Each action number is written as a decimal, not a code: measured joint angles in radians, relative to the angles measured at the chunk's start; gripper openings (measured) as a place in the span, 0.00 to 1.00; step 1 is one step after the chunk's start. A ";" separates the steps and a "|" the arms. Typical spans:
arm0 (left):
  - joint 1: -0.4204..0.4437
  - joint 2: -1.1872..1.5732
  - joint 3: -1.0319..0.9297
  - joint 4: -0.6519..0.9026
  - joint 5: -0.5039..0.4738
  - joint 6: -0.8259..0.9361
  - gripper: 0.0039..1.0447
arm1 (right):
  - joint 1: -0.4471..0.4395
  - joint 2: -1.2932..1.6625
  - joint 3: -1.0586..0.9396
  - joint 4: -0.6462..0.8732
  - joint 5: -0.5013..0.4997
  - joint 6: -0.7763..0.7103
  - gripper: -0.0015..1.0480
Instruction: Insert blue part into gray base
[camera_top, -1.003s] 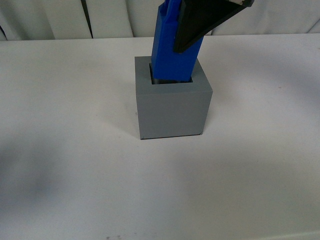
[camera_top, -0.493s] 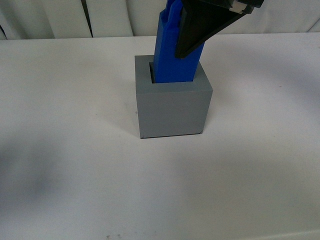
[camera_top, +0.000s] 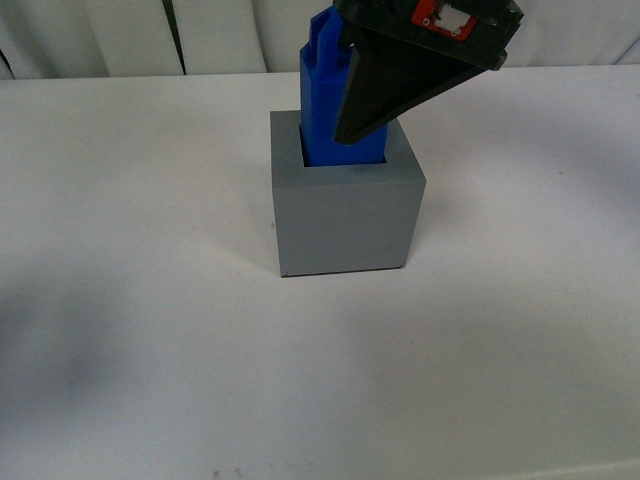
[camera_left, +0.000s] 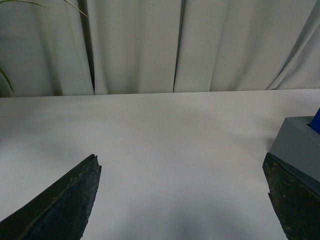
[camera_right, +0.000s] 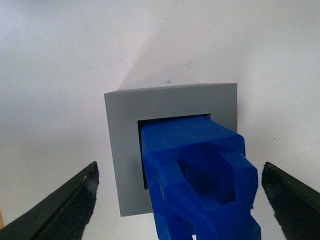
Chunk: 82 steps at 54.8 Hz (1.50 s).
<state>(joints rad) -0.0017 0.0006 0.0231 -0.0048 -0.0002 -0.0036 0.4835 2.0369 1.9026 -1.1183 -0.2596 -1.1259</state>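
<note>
Desk (camera_top: 150, 350) — what is sitting on it?
— The gray base (camera_top: 345, 220), the blue part (camera_top: 325, 110) standing in its recess, leaning slightly. The right end effector (camera_right: 180, 167) is hanging over it, fingers spread wide, gripping nothing; the left end effector (camera_left: 182, 160) is gaping too, beside the base.

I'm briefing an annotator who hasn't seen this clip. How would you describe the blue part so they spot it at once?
On the white table stands one gray base, a cube with a square recess in its top. Sticking up out of that recess is the blue part: the only bright blue thing in view, a square-sided block with an open looped top.
</note>
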 joint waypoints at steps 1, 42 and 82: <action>0.000 0.000 0.000 0.000 0.000 0.000 0.94 | -0.002 0.000 0.000 0.003 -0.006 0.006 0.95; 0.000 0.000 0.000 0.000 0.000 0.000 0.94 | -0.337 -0.558 -0.735 0.655 -0.454 0.311 0.93; 0.000 0.000 0.000 0.000 0.000 0.000 0.94 | -0.405 -0.963 -1.590 1.865 0.336 1.102 0.15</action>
<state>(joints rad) -0.0017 0.0006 0.0231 -0.0048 -0.0002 -0.0036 0.0788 1.0740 0.3126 0.7464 0.0765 -0.0242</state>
